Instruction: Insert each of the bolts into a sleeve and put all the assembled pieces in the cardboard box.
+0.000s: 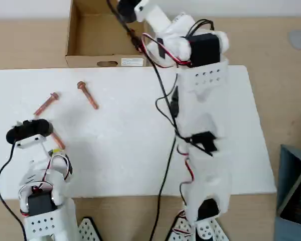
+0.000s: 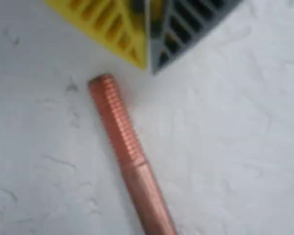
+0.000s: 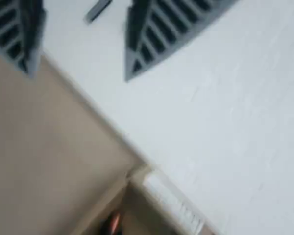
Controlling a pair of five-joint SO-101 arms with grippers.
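Left claw [image 2: 148, 59], left wrist view: we see the yellow finger [image 2: 108, 24] and the grey finger [image 2: 196, 19] with tips pressed together, clenched on nothing. A copper-coloured bolt [image 2: 125, 152] lies flat on the white mat [image 2: 235, 147] just beside those tips. Its threaded end points toward them, and we can't tell if it touches.

Right wrist view: right claw [image 3: 81, 71] is released, its grey fingers [image 3: 157, 34] well apart with nothing between. Beneath it we see the mat, the tan tabletop [image 3: 39, 161] and a corner of the cardboard box [image 3: 171, 205]. A small reddish thing [image 3: 115, 223] sits inside the box, too blurred for us to name.

High view: the left arm stands at the near left of the mat, its head over the first bolt, whose end pokes out beside it. A second bolt [image 1: 45, 104] and a third bolt [image 1: 88, 94] lie apart from each other, between that arm and the box. The box is open at the far edge of the mat. The right arm stretches across the mat to the box's near right corner.
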